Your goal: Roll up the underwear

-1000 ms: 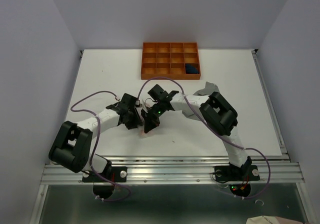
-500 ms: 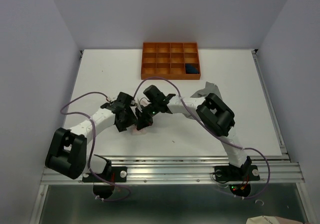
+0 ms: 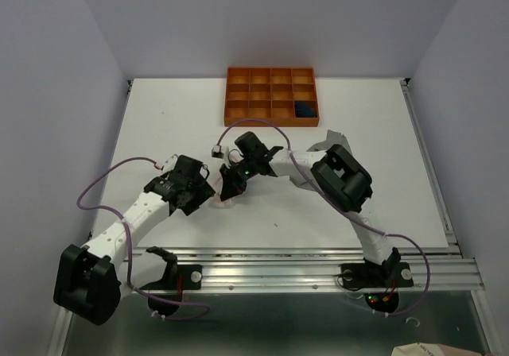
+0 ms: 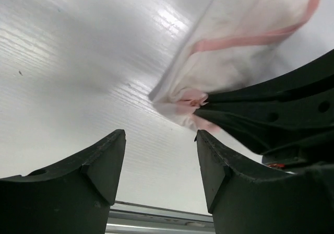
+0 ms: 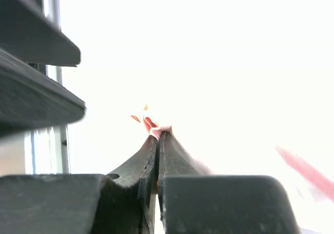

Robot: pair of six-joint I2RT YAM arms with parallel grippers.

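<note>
The right fingers (image 5: 158,136) were clenched on an edge of the pale pink underwear (image 4: 245,35), which lay on the worktop (image 3: 358,189) well in front of the orange tray (image 3: 270,122). The left fingers (image 3: 207,195), equally far from the tray, stood released, holding nothing. The navy underwear (image 3: 304,109) sat inside that tray.

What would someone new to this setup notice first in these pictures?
The right gripper and left gripper meet over the near middle of the table. The right is pinched shut on a corner of the pale pink underwear, and the left stands open beside it. Next comes the bright orange tray at the far edge, with navy underwear in its near right corner compartment.
</note>
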